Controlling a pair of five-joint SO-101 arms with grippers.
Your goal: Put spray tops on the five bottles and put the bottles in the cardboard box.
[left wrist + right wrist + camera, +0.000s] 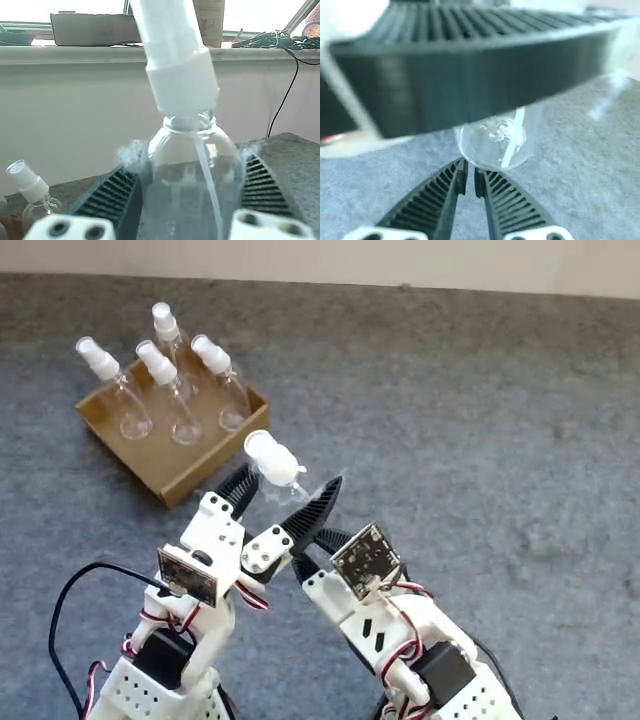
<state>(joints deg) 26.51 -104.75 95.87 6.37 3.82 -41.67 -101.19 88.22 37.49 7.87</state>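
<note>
Pinching clear bottle with white spray top: left end effector; right end effector pressed together

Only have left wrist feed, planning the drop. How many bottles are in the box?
Observer: Four bottles, upright, tops on, inside the box.
Operator: Right gripper?
Observer: Right gripper is shut, empty, close by the base of the held bottle.
Operator: Box versus left gripper?
Observer: In the high view, the left gripper sits just outside the box's near wall, down-right of it.
</note>
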